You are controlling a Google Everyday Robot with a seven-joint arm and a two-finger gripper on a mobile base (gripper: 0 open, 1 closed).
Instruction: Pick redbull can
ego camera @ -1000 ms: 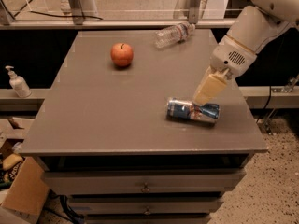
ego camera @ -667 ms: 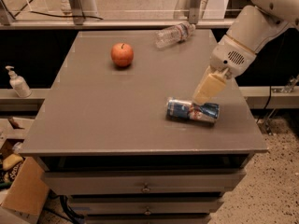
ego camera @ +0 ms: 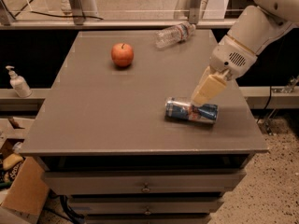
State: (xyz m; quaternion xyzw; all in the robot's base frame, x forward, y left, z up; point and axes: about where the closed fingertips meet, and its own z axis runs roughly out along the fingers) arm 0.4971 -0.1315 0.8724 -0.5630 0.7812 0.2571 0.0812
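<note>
The redbull can point(ego camera: 191, 111) lies on its side on the grey table point(ego camera: 107, 106), towards the front right. It is blue and silver with shiny ends. My gripper point(ego camera: 198, 100) comes down from the white arm at the upper right. Its cream fingertips point(ego camera: 205, 91) reach the top of the can near its middle. The far side of the can behind the fingers is hidden.
A red apple point(ego camera: 122, 54) sits at the back left of the table. A clear plastic water bottle point(ego camera: 175, 33) lies at the back edge. A soap dispenser point(ego camera: 17, 82) stands on a ledge to the left. Drawers point(ego camera: 145, 186) are below the tabletop.
</note>
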